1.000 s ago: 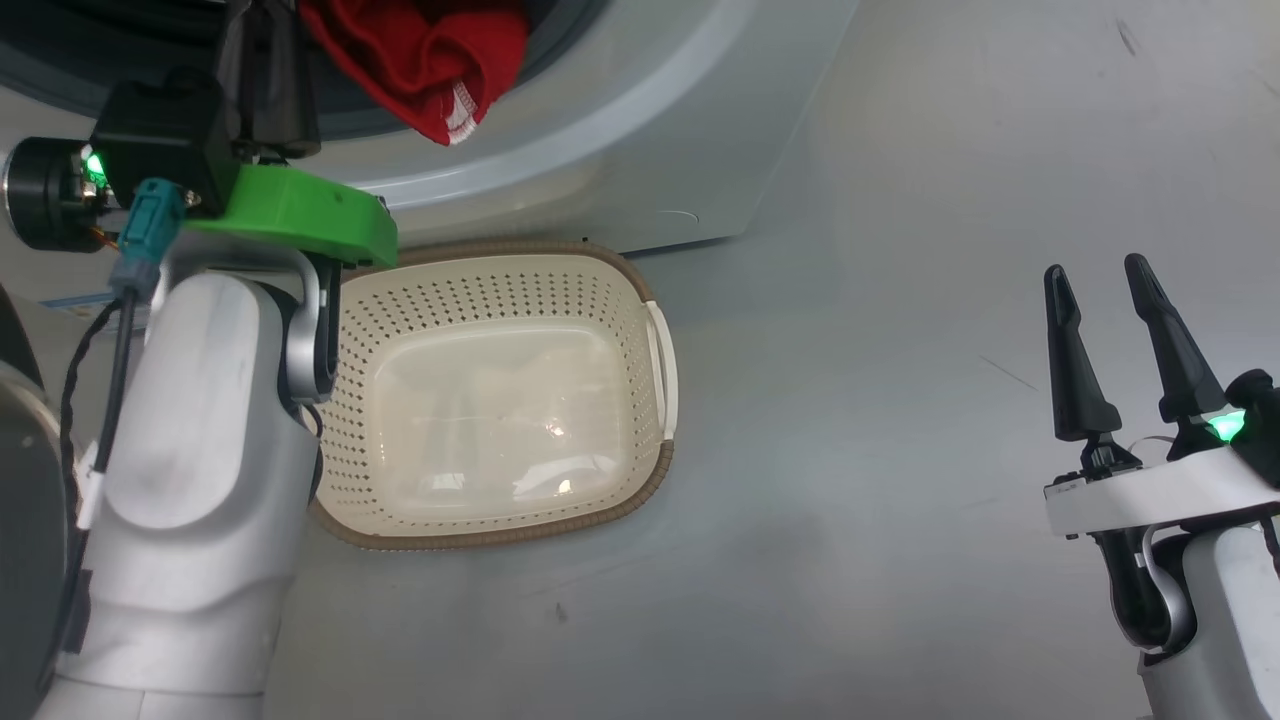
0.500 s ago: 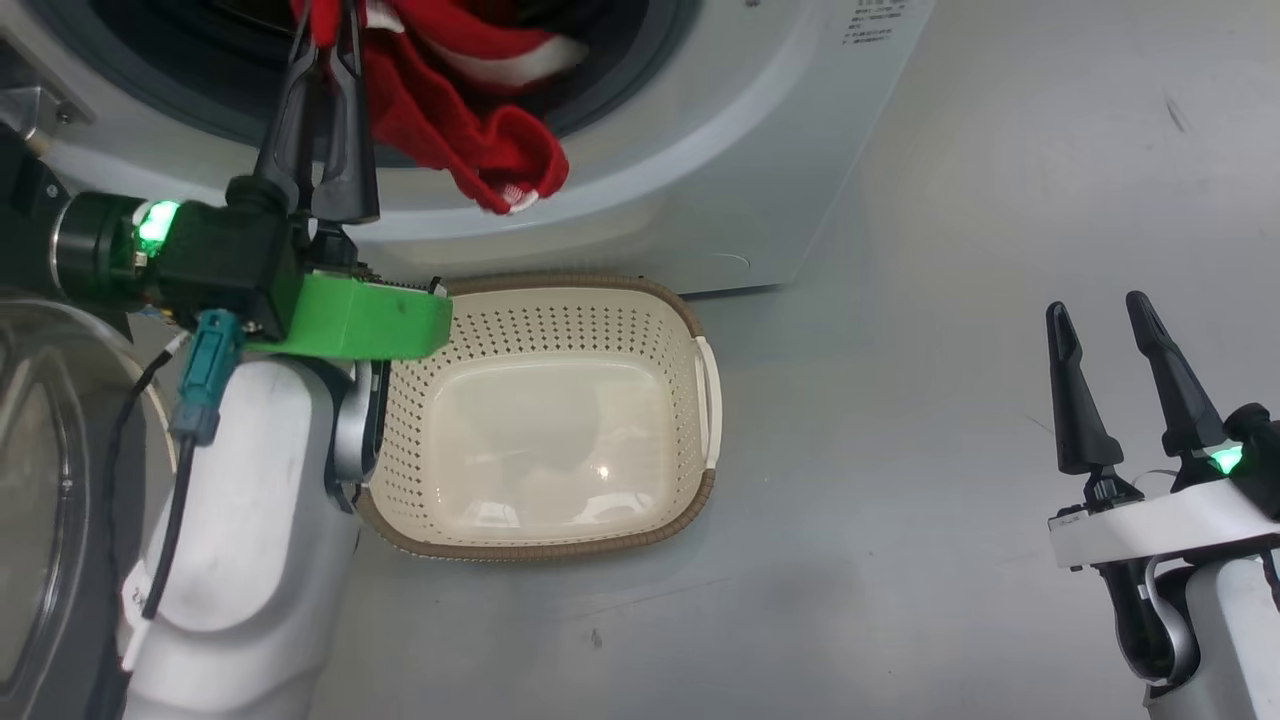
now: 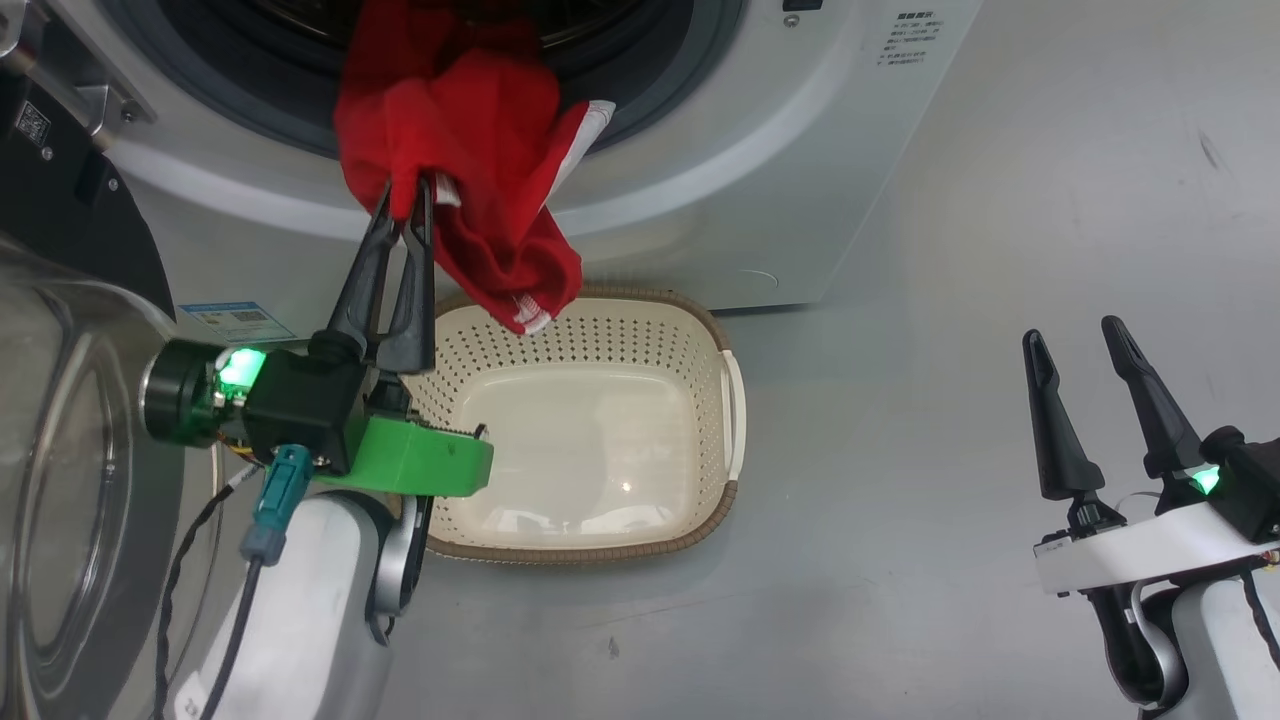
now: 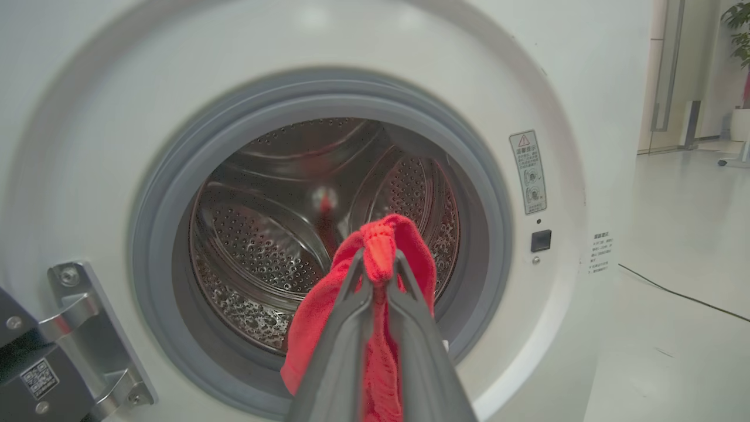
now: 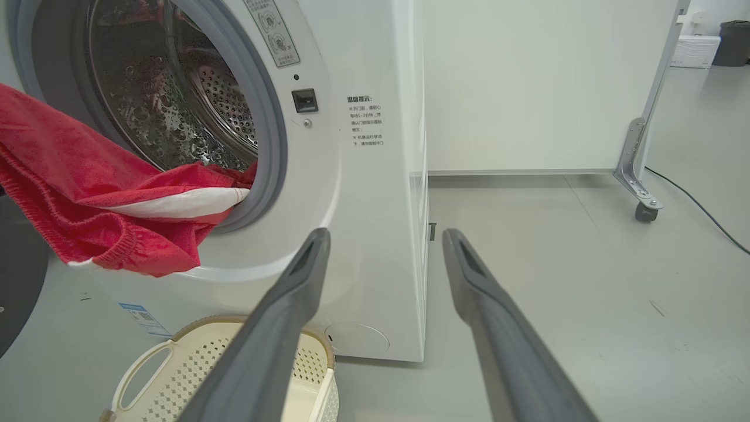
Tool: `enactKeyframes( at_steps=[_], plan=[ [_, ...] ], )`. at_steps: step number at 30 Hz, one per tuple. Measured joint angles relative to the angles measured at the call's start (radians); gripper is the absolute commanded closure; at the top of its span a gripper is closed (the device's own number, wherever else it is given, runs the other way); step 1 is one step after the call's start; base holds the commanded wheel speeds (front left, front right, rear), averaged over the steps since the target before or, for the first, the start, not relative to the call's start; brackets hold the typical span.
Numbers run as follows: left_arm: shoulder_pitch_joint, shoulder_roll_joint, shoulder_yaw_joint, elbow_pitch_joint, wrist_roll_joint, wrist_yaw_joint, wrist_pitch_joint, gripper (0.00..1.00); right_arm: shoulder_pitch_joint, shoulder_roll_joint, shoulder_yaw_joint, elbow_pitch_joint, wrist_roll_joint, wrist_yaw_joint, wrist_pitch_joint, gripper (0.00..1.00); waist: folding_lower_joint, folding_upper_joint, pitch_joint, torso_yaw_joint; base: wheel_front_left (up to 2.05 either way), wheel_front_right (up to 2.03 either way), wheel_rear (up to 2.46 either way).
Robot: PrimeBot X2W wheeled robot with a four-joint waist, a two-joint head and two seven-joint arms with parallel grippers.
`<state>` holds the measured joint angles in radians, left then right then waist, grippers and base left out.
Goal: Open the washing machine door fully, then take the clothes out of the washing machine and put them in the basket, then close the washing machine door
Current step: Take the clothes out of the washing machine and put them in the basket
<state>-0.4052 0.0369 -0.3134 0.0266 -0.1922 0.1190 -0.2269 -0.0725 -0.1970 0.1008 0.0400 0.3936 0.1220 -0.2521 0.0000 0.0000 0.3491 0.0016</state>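
Observation:
My left gripper is shut on the clothes, a red garment with white trim that drapes out of the washing machine mouth, its lower end hanging above the basket's far rim. In the left wrist view my left gripper pinches a fold of the clothes in front of the steel drum. The cream basket stands on the floor right before the machine. The washing machine door is swung open at the left. My right gripper is open, far right, holding nothing.
Grey floor spreads to the right of the basket and the machine. In the right wrist view a white panel on a castor foot and a black cable lie beyond the machine. The door hinge bracket sits left of the drum opening.
My left gripper has drawn back out of the drum, pulling the red clothes out over the rim toward the basket. The head camera has shifted. The right gripper has stayed open in place.

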Motion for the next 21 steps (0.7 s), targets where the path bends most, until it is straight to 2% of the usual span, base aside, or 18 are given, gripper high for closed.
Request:
enactKeyframes(
  at_steps=[9,13,21],
  plan=[
    [0.121,0.002,-0.035,0.056,-0.048,0.000,0.069,1.00,0.001,0.000,0.018,-0.009,0.000,0.000,0.000,0.00,0.0000,0.0000,0.008,-0.010,0.00,0.00,0.00],
    [0.129,0.002,-0.076,0.073,-0.058,0.000,0.097,1.00,0.001,-0.001,0.020,-0.021,0.000,0.000,0.000,0.00,0.0000,0.0000,0.025,-0.019,0.00,0.00,0.00],
    [0.130,0.003,-0.087,0.177,-0.080,0.000,0.157,1.00,-0.006,-0.001,0.033,-0.034,0.007,0.000,0.000,0.00,0.0000,0.0000,0.076,-0.045,0.00,0.00,0.00]
  ],
)
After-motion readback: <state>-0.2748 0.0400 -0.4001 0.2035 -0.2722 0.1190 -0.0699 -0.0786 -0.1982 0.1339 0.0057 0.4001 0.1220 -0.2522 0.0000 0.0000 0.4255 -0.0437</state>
